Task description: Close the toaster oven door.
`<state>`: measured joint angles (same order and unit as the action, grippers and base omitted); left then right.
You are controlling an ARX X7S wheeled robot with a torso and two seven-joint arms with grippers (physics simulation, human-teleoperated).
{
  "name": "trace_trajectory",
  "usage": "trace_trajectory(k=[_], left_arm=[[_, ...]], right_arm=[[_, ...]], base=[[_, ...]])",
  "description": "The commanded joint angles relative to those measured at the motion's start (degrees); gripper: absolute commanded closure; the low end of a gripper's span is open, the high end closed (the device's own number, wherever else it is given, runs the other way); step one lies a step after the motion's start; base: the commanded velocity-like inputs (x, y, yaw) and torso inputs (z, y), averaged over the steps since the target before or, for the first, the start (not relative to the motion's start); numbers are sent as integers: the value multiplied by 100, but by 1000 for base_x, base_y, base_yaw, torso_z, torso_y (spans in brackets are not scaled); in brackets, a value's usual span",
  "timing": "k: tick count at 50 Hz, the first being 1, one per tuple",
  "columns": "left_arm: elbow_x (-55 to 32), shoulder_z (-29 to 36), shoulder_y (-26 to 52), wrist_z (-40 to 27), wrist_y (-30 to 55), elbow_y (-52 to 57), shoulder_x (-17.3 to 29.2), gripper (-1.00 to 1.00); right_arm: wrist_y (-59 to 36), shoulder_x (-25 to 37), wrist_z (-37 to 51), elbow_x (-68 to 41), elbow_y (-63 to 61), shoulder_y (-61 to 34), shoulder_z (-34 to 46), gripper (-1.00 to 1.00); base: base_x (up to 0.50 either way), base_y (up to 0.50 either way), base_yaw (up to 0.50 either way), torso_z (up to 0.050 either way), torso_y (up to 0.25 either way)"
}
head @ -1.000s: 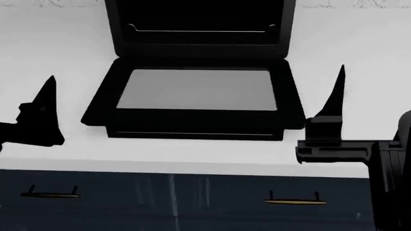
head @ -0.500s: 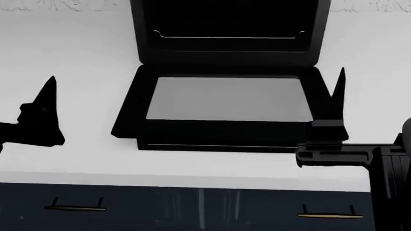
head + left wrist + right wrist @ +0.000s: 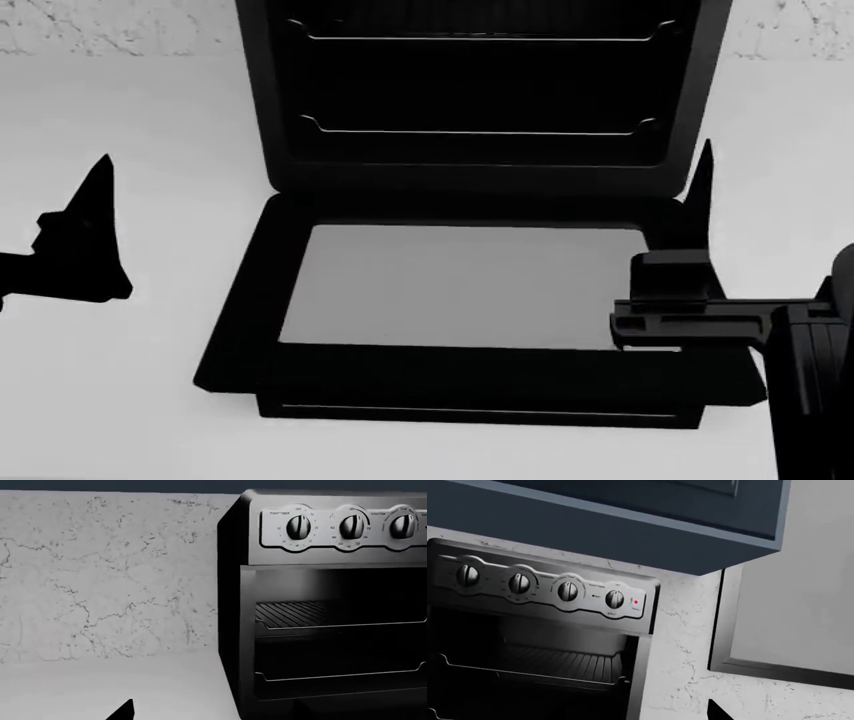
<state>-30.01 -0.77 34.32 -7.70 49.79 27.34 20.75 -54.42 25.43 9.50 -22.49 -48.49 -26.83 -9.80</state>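
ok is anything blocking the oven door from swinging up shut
Nothing visible lies on the toaster oven door or in the toaster oven opening. The right gripper overlaps the door's right edge in the head view.

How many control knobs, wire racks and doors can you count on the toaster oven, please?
Control knobs: 4
Wire racks: 2
Doors: 1
Total: 7

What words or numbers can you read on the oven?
"TOAST/TIMER": roughly what the tiny print above the first knob on the toaster oven control panel seems to say; blurred.
Other knob labels and dial numbers: too small to read.
Red light by the last knob: no readable label.
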Motion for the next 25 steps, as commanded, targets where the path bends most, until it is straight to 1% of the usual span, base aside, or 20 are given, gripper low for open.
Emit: trace_trajectory(k=[1,14,25], left_arm=[[-14,7,-7,-18,-30,-5,8,-100],[-83,-47,-32,-65,17,86,42,-100],[-45,-25,-73,26,-133,52,140,-100]], right_arm=[[-13,17,17,-38,-13,-28,3,-100],[-14,15,52,-88,-37,-7,-60,-100],[-140,-21,95,-218,-131,-127,-95,-100]], base=[[355,4,0,0,0],[347,6,0,0,0],[0,0,0,0,1]])
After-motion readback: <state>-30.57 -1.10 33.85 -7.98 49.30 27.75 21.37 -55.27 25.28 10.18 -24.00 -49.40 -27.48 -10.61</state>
